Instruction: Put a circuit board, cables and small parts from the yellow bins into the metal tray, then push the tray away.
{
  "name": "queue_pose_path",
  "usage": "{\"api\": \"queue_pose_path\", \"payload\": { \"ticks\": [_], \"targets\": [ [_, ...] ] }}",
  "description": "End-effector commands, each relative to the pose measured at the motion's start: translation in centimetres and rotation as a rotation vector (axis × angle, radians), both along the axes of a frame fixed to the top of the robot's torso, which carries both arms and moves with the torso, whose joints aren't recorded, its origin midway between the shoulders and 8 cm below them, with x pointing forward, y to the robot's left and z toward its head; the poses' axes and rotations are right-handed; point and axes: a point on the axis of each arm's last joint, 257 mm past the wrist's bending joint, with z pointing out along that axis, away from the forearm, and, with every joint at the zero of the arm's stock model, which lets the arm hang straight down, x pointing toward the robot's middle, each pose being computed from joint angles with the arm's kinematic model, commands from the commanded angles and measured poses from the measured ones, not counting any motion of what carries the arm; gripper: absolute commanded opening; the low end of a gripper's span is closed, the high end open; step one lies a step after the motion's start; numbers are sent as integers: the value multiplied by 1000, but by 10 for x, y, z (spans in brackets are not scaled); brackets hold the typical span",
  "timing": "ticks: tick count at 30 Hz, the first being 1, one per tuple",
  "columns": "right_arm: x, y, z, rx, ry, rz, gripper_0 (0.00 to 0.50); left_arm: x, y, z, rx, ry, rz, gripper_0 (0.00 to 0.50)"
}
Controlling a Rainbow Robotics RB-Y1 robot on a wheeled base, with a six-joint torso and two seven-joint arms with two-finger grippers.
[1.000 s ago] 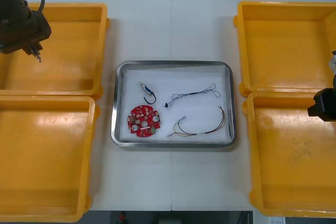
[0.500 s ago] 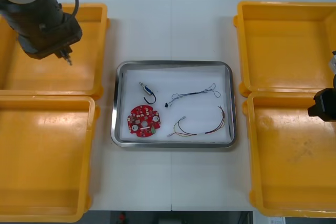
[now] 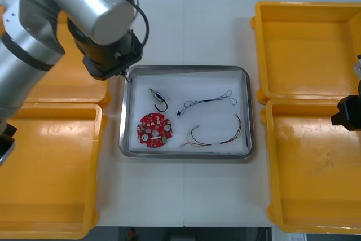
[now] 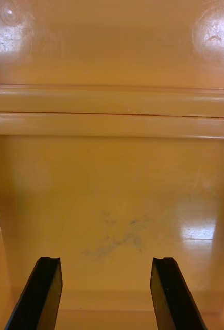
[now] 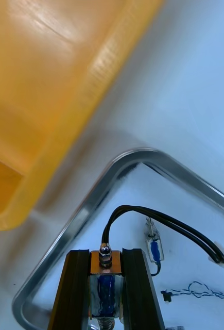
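My left gripper (image 5: 105, 253) is shut on a small metal part (image 5: 105, 289) with a blue coil, and its black cable (image 5: 163, 223) loops out ahead of the fingers. It hangs over the far left corner of the metal tray (image 3: 186, 70), where the left gripper (image 3: 126, 75) meets the rim (image 5: 86, 211). On the tray's white floor lie a round red circuit board (image 3: 154, 130), another small metal part (image 3: 158, 96) with a black cable, a twisted blue and white cable (image 3: 208, 101) and a red and yellow cable (image 3: 219, 138). My right gripper (image 4: 106, 294) stands open above the near right bin's floor (image 4: 112, 196).
Two yellow bins flank each side: near left (image 3: 48, 167), far left (image 3: 84, 86), far right (image 3: 307, 49), near right (image 3: 316, 167). The left arm's big grey body (image 3: 67, 9) covers much of the far left bin. Bare table lies in front of and behind the tray.
My left arm has swung right, from over the far left bin to the tray's far left corner, carrying the small metal part. The right arm has not moved.
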Motion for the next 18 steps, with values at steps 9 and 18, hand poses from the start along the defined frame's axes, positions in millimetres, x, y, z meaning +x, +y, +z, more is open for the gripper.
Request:
{"api": "queue_pose_path", "payload": {
  "ticks": [9, 18],
  "targets": [
    [3, -14, 18, -41, -45, -14, 500, -2, -112, -45, 3, -99, -95, 0],
    [3, -14, 18, -41, -45, -14, 500, 15, -138, -66, -77, -121, -87, 0]
  ]
}}
